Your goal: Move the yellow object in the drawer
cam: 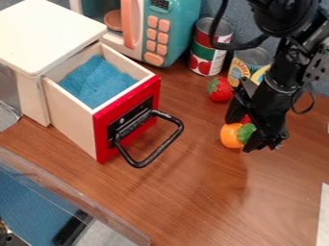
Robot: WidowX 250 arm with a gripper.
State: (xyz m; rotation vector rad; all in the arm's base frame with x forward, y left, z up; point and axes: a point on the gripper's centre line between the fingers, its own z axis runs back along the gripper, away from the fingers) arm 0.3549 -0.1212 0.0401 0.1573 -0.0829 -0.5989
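The black claw [241,133] is at the round yellow-orange toy with green top [232,136]; if it grasps this toy, I cannot tell. The toy is outside the open wooden drawer with red front [126,116], to the right of its black handle [149,157]. Near the claw is a red toy strawberry [220,90], on the brown wood-grain table [186,202]. Behind are two printed cans [209,48] [249,63], a teal-and-pink toy microwave [168,31] and a blue-grey wall [243,17].

Red drawer front [127,119]—blue cloth [99,81], teal microwave [172,29]
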